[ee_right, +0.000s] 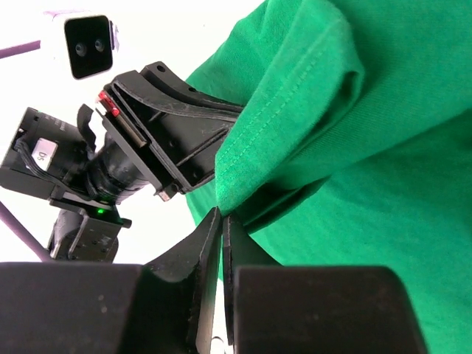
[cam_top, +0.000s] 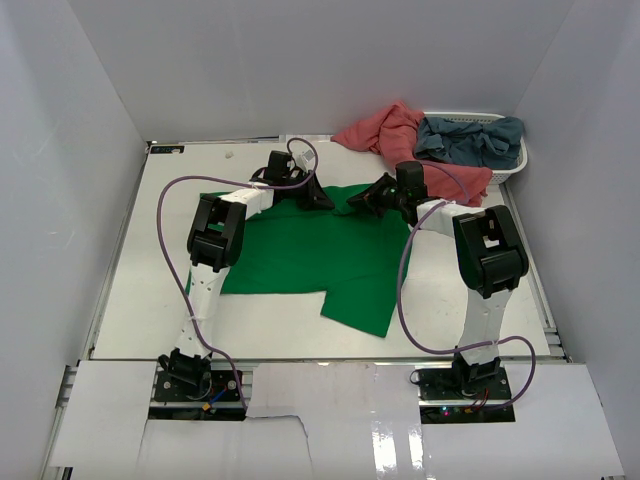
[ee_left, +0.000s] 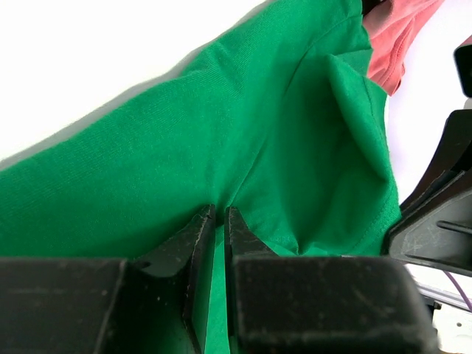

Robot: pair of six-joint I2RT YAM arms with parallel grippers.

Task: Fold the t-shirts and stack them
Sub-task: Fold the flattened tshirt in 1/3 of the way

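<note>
While both arms reach across the counter (cam_top: 150,290), I note the scene as follows.

The green t-shirt (cam_top: 300,255) lies spread in the middle of the counter, mostly flat, with 1 flap running toward the near edge on the right side. Both sets of jaws sit close together at its far edge. The left arm (cam_top: 215,235) comes in from the left and the right arm (cam_top: 490,250) from the right.

Left jaws: in the left wrist view they stand almost together, with only a thin slit between them, and green cloth fills that slit. I log them as clamped on the green t-shirt. Beyond the tips the cloth rises in a soft fold with a stitched hem.

Right jaws: in the right wrist view the tips are pressed together with no gap visible. A folded corner of the green hem comes down right into the tips, so I read this as a pinch on the very edge of the same shirt. How much cloth is caught I cannot tell. The left arm's black wrist and its white camera (ee_right: 90,46) sit just beyond.

2 other shirts are at the far right corner. The salmon-pink t-shirt (cam_top: 395,130) is crumpled and drapes from the white basket (cam_top: 520,168) onto the counter, just behind the right jaws. The grey-blue t-shirt (cam_top: 470,140) lies bunched in the basket, touching the pink one. Neither is folded.
</note>
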